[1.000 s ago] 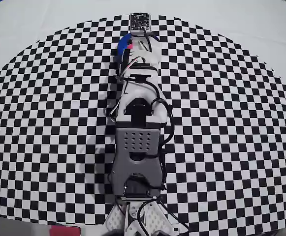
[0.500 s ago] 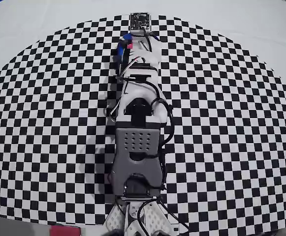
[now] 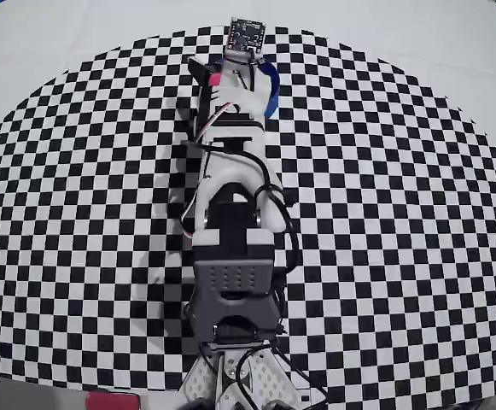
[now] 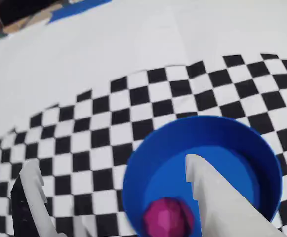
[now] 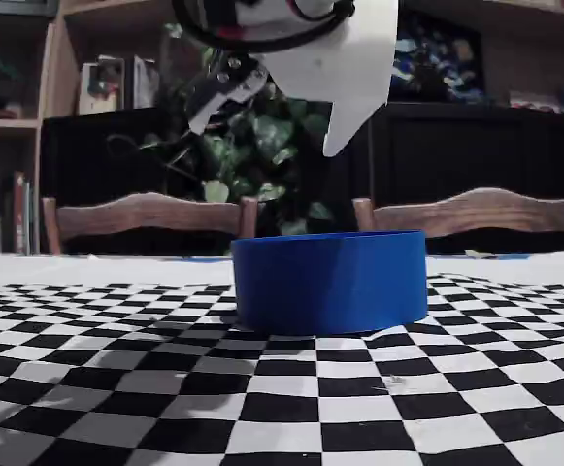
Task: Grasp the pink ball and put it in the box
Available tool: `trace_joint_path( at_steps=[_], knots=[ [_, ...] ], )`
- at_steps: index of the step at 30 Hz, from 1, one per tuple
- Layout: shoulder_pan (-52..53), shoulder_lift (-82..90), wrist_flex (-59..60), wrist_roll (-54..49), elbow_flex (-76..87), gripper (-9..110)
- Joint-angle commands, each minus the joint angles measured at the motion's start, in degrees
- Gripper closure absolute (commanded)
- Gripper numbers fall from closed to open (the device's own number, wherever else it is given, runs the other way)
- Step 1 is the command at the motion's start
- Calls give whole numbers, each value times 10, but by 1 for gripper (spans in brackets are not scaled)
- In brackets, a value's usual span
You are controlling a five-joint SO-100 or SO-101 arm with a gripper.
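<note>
I see the box (image 5: 330,282) as smooth, slightly glossy blue plastic. The pink ball (image 4: 168,217) looks matt and faintly faceted. The gripper (image 4: 113,182) fingers are matt white plastic.

The arm reaches straight out from its base at the bottom of the overhead view, stretched long up the middle. In the fixed view the hand (image 5: 267,121) hangs raised, tips pointing nearly level, the two fingers parted wide. The wrist view shows one white finger (image 4: 217,197) at right and the other (image 4: 34,197) far to its left, the pink ball in view between them.
</note>
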Motion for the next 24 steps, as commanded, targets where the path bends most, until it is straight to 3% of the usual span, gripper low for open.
trace_joint_path(
  at_steps=[1, 3, 5, 8, 15, 24],
  knots=[
    [-18, 111, -10, 160, 39, 84],
    [-27, 163, -10, 276, 63, 96],
    [-27, 214, -5, 403, 81, 100],
    [-15, 274, 30, 515, 109, 101],
    [9, 374, 42, 619, 243, 101],
    [7, 679, 78, 718, 520, 101]
  ],
)
